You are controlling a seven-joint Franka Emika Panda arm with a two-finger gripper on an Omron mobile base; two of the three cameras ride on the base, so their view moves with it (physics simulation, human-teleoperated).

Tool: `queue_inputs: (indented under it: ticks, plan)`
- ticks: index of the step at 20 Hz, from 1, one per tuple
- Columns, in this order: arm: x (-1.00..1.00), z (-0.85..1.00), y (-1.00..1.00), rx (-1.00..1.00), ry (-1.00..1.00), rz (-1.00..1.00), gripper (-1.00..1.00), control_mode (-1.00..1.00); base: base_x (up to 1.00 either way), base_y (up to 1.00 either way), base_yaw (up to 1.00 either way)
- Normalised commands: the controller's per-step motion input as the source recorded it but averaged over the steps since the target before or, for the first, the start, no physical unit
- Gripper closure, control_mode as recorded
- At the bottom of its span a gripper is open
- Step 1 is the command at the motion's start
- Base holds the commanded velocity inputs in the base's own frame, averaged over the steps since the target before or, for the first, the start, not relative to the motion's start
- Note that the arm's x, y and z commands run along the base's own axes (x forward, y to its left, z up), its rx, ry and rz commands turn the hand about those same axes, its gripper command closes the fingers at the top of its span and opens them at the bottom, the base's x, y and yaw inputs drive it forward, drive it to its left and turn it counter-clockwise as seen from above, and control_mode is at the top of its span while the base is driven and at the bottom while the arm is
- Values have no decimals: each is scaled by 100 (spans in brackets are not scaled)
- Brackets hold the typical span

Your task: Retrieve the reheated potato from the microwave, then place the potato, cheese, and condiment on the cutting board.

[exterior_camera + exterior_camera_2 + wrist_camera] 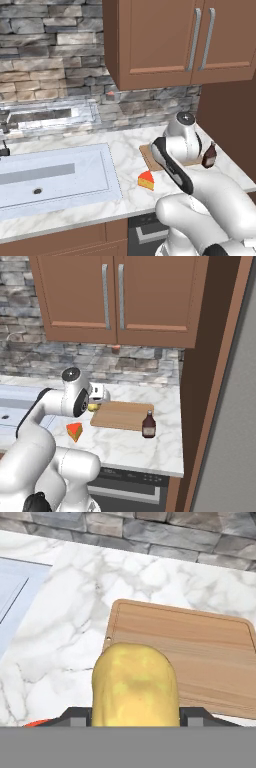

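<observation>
The gripper [135,716] grasps the potato [135,684] above the counter [65,637], just off the cutting board's [200,652] left edge.

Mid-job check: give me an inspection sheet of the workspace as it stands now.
Surface: marble counter, sink at its left.
Job's things: potato held in the claw; cutting board bare; cheese and condiment on the counter beside the board.
Clutter: nothing seen.
Grippers: claw shut on the potato, at the board's left end.
Cables: nothing seen.
Surroundings: stone backsplash, wooden cabinets overhead.
</observation>
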Motion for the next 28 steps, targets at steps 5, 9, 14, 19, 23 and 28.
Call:
queue_inputs:
  ticks: [5, 9, 14, 19, 23, 28]
  plan:
    - [30, -29, 16, 0, -6, 0, 100, -100, 0, 0, 0]
    - [32, -31, 6, 0, -1, 0, 100, -100, 0, 0, 0]
    - [25, -28, 0, 0, 0, 0, 100, -100, 0, 0, 0]
    - [22, -18, 0, 0, 0, 0, 100, -100, 0, 0, 0]
    - [14, -17, 0, 0, 0, 0, 100, -100, 0, 0, 0]
    - [8, -15, -6, 0, 0, 0, 100, -100, 0, 0, 0]
